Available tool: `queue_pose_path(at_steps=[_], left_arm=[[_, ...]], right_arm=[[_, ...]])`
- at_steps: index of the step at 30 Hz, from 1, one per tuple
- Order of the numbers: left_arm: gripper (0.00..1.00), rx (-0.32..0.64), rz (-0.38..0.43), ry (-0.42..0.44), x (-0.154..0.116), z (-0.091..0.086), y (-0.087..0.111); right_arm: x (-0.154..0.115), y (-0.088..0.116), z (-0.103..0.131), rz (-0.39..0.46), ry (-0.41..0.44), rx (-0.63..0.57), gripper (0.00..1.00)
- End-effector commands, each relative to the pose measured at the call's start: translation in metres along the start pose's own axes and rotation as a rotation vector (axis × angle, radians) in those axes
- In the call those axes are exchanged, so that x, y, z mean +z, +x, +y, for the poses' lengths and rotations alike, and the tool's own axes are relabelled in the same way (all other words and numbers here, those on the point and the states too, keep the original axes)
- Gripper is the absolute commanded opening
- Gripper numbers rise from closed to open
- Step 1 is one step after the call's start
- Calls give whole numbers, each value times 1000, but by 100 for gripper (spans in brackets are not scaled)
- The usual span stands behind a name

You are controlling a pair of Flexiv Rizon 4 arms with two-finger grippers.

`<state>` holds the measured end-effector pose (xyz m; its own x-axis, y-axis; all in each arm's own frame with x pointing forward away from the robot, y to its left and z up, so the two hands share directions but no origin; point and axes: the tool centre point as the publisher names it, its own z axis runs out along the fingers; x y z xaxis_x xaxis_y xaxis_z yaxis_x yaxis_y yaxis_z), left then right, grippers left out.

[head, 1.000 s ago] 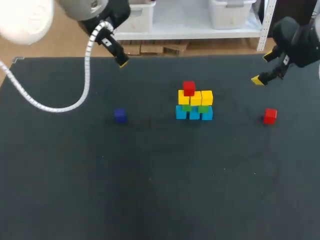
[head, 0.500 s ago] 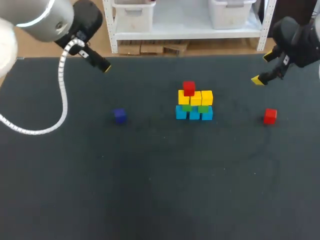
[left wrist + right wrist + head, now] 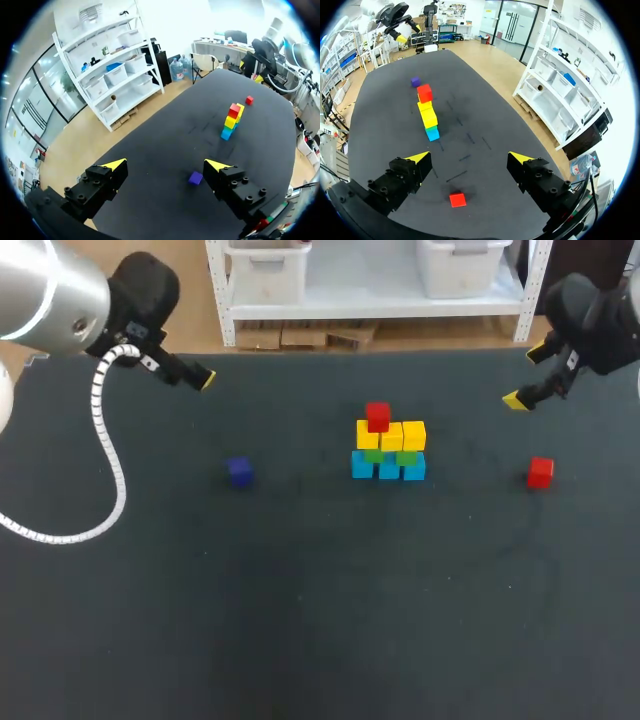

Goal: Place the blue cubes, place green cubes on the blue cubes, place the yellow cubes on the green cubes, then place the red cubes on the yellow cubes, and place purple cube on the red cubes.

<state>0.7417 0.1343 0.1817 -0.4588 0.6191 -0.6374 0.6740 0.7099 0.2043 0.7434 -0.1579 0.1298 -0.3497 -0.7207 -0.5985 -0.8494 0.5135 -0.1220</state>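
A pyramid stands mid-table: blue cubes (image 3: pixel 388 469) at the base, green cubes (image 3: pixel 390 456) on them, yellow cubes (image 3: pixel 392 435) above, and one red cube (image 3: pixel 377 416) on top. A second red cube (image 3: pixel 540 472) lies alone to its right, a purple cube (image 3: pixel 239 471) alone to its left. My left gripper (image 3: pixel 200 378) hangs open at the back left, above the table and far from the purple cube (image 3: pixel 195 177). My right gripper (image 3: pixel 527 378) is open at the back right, above and behind the loose red cube (image 3: pixel 457 200). Both wrist views show empty jaws.
The black table (image 3: pixel 320 620) carries only the cubes. The left arm's white ribbed cable (image 3: pixel 100 440) loops over the table's left side. The pyramid (image 3: pixel 427 112) lies well to the left of the right gripper (image 3: pixel 469 157), and to the right of the left gripper (image 3: pixel 165 165).
My left arm has swung left along the table's back edge, away from the pyramid, with its gripper open. The right arm and all cubes have stayed put.
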Motion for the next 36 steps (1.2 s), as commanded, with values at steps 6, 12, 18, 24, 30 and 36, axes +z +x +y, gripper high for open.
queue_pose_path(at_steps=[6,12,18,24,30,36], left_arm=[[100,4,-24,34,1,0,0],[100,4,-24,34,1,0,0],[100,4,-24,34,1,0,0],[100,4,-24,34,1,0,0],[100,4,-24,34,1,0,0],[100,4,-24,34,1,0,0]], right_arm=[[0,0,-1,-3,-4,-1,100],[0,0,-1,-3,-4,-1,100],[0,0,-1,-3,-4,-1,100],[11,13,5,150,-51,-32,100],[5,29,21,299,-107,-193,100],[6,53,24,398,-154,-273,100]])
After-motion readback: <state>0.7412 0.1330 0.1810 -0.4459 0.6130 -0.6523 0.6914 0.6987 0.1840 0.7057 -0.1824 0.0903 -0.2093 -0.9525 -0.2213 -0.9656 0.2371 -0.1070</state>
